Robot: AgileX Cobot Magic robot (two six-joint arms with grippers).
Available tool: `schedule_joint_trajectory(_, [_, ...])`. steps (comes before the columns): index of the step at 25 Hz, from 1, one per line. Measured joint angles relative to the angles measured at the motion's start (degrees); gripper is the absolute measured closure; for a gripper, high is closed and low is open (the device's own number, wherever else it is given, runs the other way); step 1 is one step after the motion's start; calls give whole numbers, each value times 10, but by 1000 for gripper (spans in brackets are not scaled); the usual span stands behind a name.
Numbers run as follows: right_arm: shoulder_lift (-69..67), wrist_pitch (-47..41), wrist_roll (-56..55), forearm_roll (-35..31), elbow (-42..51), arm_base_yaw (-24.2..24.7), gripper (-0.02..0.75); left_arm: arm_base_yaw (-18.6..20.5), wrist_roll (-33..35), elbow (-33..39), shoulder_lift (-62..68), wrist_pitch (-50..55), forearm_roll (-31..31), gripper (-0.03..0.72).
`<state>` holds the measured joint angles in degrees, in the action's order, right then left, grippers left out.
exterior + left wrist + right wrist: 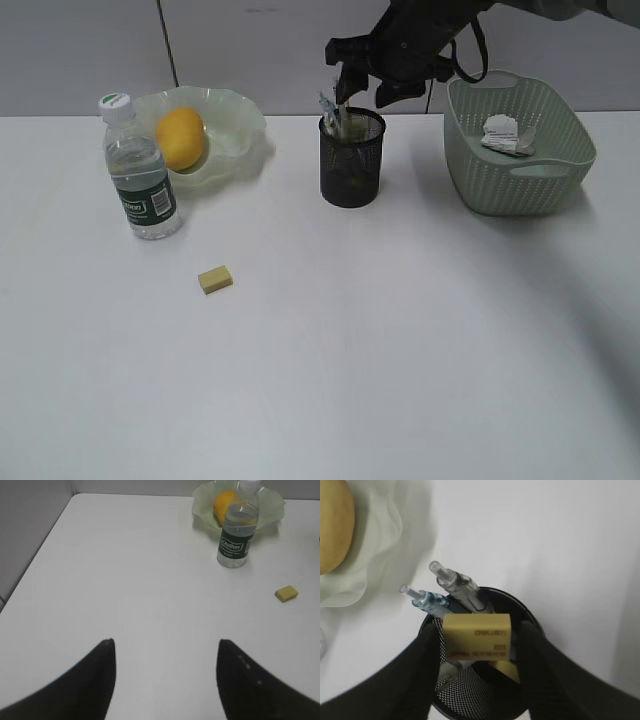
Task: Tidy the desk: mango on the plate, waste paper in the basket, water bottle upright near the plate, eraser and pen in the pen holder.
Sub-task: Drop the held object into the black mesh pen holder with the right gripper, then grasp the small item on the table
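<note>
My right gripper [479,628] hangs over the black mesh pen holder [351,165], with its fingers spread. A yellow eraser [477,637] lies between the fingers with a narrow gap on each side, above the holder's mouth [532,621]. Two pens [455,584] stand in the holder. A second yellow eraser [215,279] lies on the desk [400,350]. The mango [180,138] lies in the wavy pale-green plate [238,118]. The water bottle [140,185] stands upright in front of the plate. The waste paper [508,135] lies in the basket [520,185]. My left gripper [165,645] is open and empty over bare desk.
A yellow piece [507,670] shows deep inside the holder. In the left wrist view the bottle [239,530], the mango [223,505] and the loose eraser [286,593] lie far ahead to the right. A grey wall runs behind the desk.
</note>
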<state>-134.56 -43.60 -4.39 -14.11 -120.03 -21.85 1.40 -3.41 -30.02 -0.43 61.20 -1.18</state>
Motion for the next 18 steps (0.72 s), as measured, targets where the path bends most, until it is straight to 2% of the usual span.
schedule_joint_trajectory(3, [0, 0, 1, -6, 0, 0, 200, 0, 0, 0, 0, 0, 0, 207])
schedule_joint_trajectory(6, [0, -1, 1, -11, 0, 0, 153, 0, 0, 0, 0, 0, 0, 207])
schedule_joint_trajectory(12, [0, -79, 19, -11, -40, 0, 158, 0, 0, 0, 0, 0, 0, 207])
schedule_joint_trajectory(18, [0, -203, 39, -10, -144, 0, 190, 0, 0, 0, 0, 0, 0, 207])
